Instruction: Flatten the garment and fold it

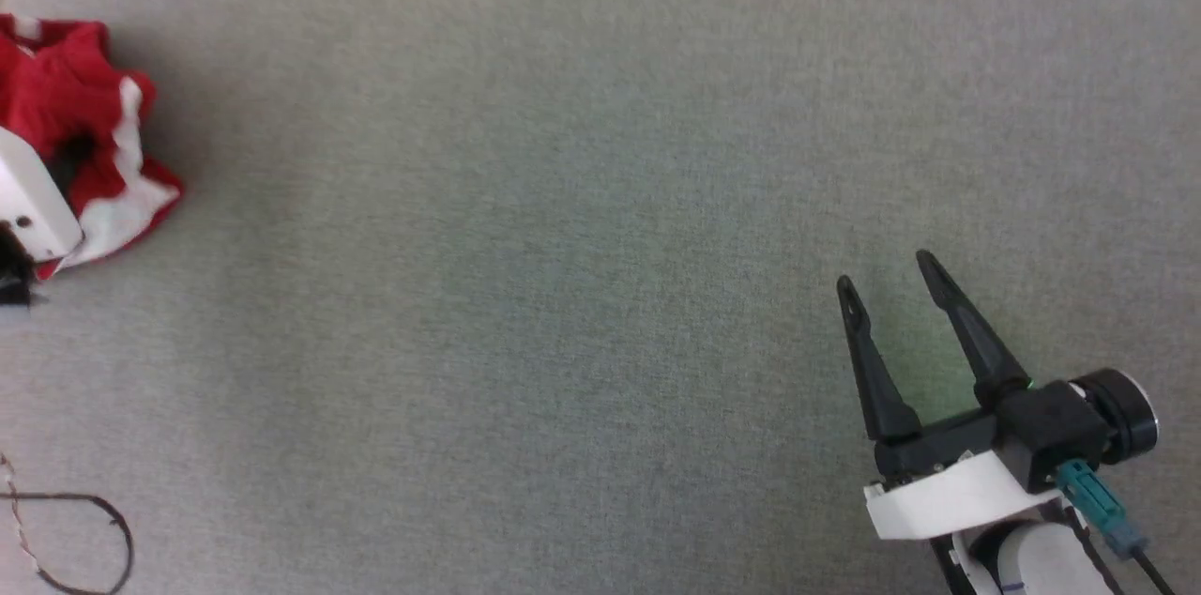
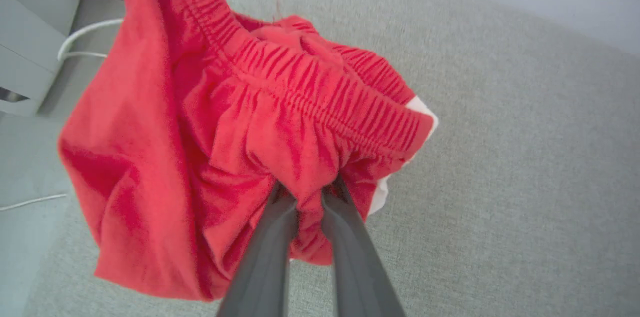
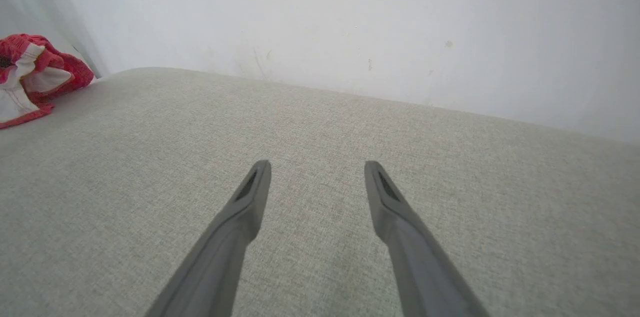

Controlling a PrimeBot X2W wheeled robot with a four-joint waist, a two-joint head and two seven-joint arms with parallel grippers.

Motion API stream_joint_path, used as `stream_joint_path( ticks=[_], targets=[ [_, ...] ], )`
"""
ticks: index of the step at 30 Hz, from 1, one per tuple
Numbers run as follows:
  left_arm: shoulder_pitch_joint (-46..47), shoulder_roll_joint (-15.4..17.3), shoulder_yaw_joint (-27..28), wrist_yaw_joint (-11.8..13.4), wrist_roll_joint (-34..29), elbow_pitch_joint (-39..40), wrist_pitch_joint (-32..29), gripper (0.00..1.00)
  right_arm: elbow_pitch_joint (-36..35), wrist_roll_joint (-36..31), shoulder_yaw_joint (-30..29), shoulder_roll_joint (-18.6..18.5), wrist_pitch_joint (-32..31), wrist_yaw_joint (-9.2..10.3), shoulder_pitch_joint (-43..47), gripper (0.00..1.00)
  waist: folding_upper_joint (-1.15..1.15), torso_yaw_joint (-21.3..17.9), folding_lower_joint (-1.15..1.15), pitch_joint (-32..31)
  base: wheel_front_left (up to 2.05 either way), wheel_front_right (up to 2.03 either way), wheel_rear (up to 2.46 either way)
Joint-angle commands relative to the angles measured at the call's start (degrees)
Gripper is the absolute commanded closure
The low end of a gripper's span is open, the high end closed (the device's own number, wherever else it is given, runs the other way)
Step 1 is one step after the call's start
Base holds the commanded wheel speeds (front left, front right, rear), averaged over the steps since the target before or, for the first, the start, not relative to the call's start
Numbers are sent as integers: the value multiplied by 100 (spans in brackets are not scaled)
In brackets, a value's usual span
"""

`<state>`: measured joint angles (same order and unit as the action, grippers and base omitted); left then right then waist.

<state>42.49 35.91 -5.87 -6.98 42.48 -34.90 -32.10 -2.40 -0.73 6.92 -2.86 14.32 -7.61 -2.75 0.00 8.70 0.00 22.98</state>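
**Left gripper [image 2: 309, 194] clamped on crumpled bright red soft shorts [image 2: 200, 157]**

Dark fingers pinch a fold just under the gathered waistband. The shorts sit bunched at the far left of the grey woven fabric surface [image 1: 563, 248]. Right gripper [image 1: 885, 274] has its fingers apart over bare cloth, well apart from the shorts.

Your light is bright, soft and even in all three views. In the head view a faint shadow spreads to the right of the garment [image 1: 66, 107] at upper left, and a green tint glows inside the right claw [image 1: 884, 268]. Your left wrist view is fairly sharp, and both wrist views bow toward the edges.
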Motion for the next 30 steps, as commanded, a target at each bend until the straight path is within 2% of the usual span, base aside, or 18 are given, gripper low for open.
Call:
stream_joint_path(
  ticks=[1, 7, 15, 20, 24, 30],
  targets=[
    [78, 18, 28, -19, -85, 67, 217, 100, 41, 51, -27, -1, 40, 12, 63, 0, 0, 155, 0, -555, 0, 0, 0],
    [101, -43, -81, -41, -232, 458, 1262, 100, 219, 119, -168, -1, 55, 12, 253, 0, 0, 190, 0, -1194, 0, 0, 0],
    [-119, -244, -561, -48, -551, 1552, 2318, 100, 424, 196, -410, -1, 63, 12, 430, 0, 0, 33, 0, -1836, 0, 0, 0],
    [-289, -536, -941, -35, -760, 2340, 2569, 100, 577, 352, -654, -1, 28, 12, 466, 0, 0, -193, 0, -2023, 0, 0, 0],
    [-436, -872, -1378, -10, -924, 2782, 2550, 100, 616, 319, -811, -1, -46, 12, 423, 0, 0, -470, 0, -2084, 0, 0, 0],
    [-675, -1500, -2118, 49, -1142, 2940, 2508, 100, 500, 293, -832, -1, -137, 12, 339, 0, 0, -1089, 0, -1944, 0, 0, 0]
  ],
)
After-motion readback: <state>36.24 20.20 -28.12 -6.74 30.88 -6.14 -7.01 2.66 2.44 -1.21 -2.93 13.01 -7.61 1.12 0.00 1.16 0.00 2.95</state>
